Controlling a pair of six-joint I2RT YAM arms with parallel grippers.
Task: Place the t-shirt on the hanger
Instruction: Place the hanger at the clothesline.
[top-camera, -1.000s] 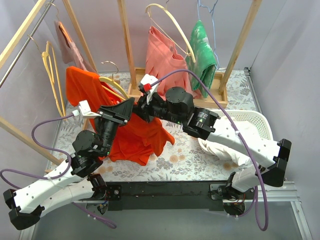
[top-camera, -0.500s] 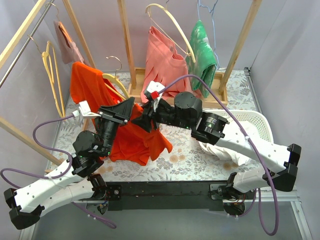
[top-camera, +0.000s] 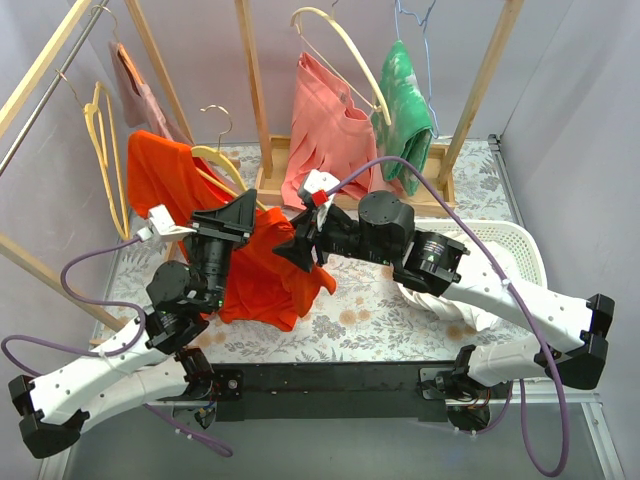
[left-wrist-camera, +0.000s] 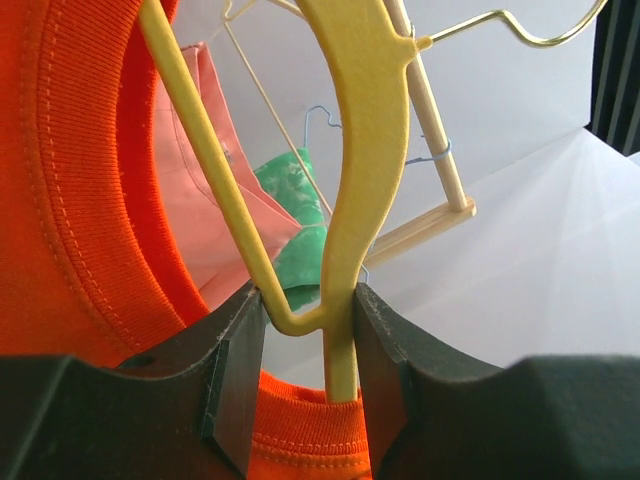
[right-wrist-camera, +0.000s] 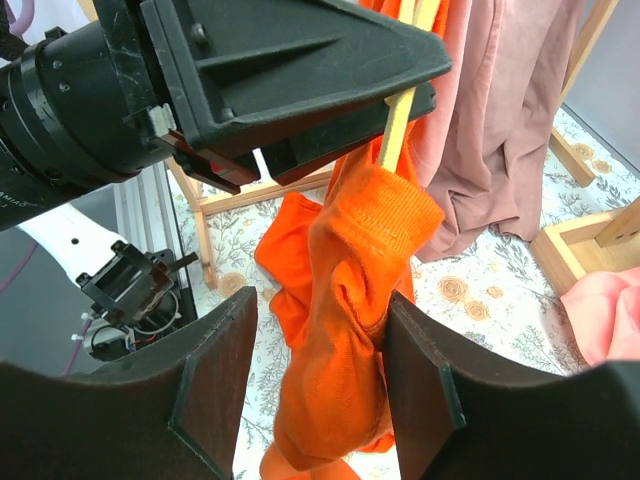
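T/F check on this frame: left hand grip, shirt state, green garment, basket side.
1. The left hand is shut on the hanger. True.
2. The t-shirt lies spread out flat. False: it hangs bunched from the held-up hanger.
3. A green garment hangs on the rack. True.
4. The basket is on the left. False: it is on the right, seen from the top view.

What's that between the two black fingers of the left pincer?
The pale-yellow hanger: the left wrist view shows the left pincer shut on its neck, with the t-shirt collar beside it.
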